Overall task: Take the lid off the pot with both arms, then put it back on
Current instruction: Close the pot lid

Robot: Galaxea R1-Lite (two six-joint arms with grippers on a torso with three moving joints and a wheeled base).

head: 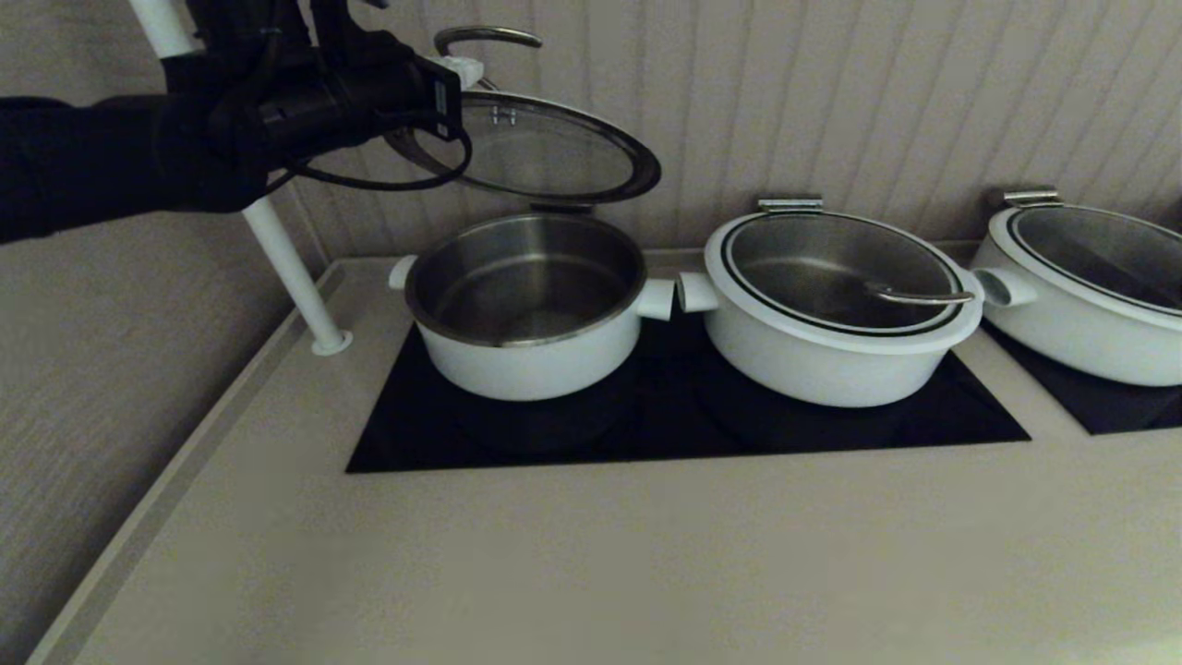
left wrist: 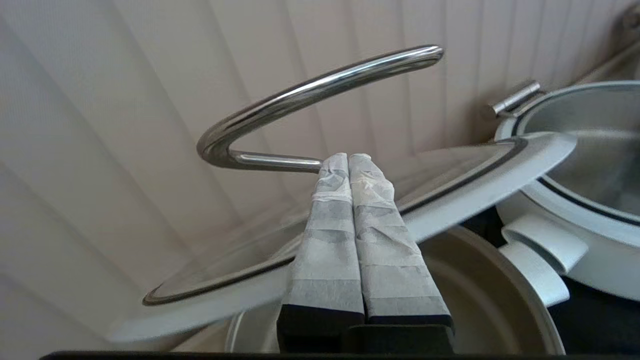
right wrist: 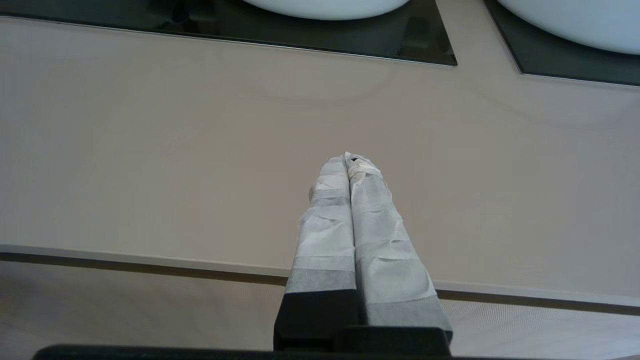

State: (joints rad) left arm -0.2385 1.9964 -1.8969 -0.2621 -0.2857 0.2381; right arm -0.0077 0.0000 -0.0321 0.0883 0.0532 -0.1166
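The lid [head: 554, 148], glass with a white rim and black ring, hangs tilted in the air above the open pot [head: 526, 314], near the back wall. My left gripper [head: 469, 72] is shut on the foot of the lid's arched steel handle [head: 487, 37]. In the left wrist view the taped fingers [left wrist: 325, 240] are pressed together at the handle [left wrist: 320, 85], with the lid's rim [left wrist: 480, 192] and the pot [left wrist: 500, 290] below. My right gripper [right wrist: 350, 160] is shut and empty, low over the beige counter near its front edge, and is out of the head view.
A wider white pot with its lid on [head: 836, 314] stands just right of the open pot, their side handles almost touching. A third pot [head: 1090, 286] is at the far right. All stand on black cooktops [head: 683, 434]. A white pole [head: 286, 259] rises at the left.
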